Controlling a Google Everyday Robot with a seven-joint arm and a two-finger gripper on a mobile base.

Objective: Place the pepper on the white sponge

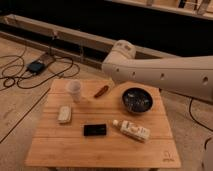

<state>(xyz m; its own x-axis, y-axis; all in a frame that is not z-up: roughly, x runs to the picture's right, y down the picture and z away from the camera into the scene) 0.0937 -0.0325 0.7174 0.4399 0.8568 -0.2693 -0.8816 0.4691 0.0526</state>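
The pepper (101, 91) is a small reddish-brown chili lying on the wooden table (60, 147), near the back edge between a white cup and a dark bowl. The white sponge (65, 114) lies flat on the table's left side, in front of the cup and apart from the pepper. My white arm (165, 72) reaches in from the right above the table's back edge and ends at a rounded joint (121, 52) above and right of the pepper. My gripper does not show in the camera view.
A white cup (74, 90) stands left of the pepper. A dark bowl (137, 100) sits at the back right. A black flat rectangle (94, 130) and a lying white bottle (131, 130) are at the front middle. Cables (30, 70) lie on the floor at left.
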